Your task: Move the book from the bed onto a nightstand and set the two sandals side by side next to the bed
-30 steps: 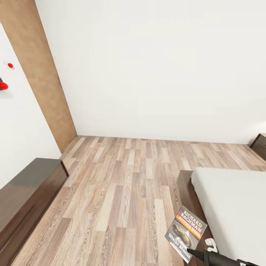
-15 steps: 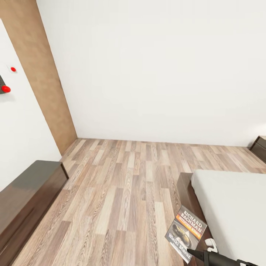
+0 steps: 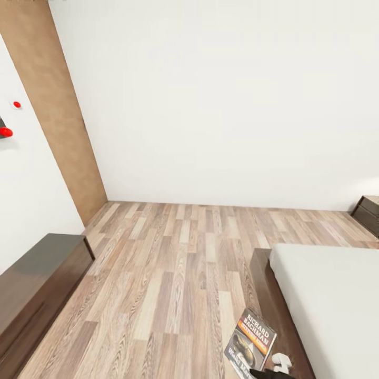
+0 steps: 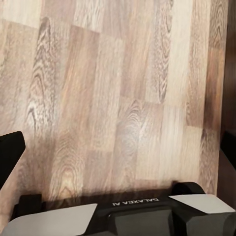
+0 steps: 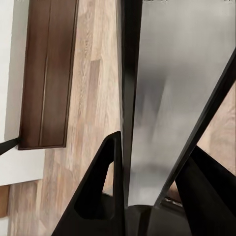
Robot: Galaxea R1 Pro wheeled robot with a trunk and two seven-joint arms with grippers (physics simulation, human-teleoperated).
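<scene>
Carrying step: the book [image 3: 250,345] is clamped in the right gripper [image 3: 269,371], held above the floor [image 3: 173,273] just beside the bed [image 3: 326,300] frame.
Doing it well: keep the thin cover level and the grip firm while turning toward the nightstand [image 3: 368,213] by the far wall.
Left gripper: fingers [image 4: 10,152] spread apart over bare planks, holding nothing.
Hard to make out: right gripper is cut by the picture's edge; in the right wrist view the book [image 5: 172,98] is a grey blur.

right gripper [image 5: 147,147]: clamped on book [image 3: 250,345] | left gripper [image 4: 118,147]: fingers spread
</scene>
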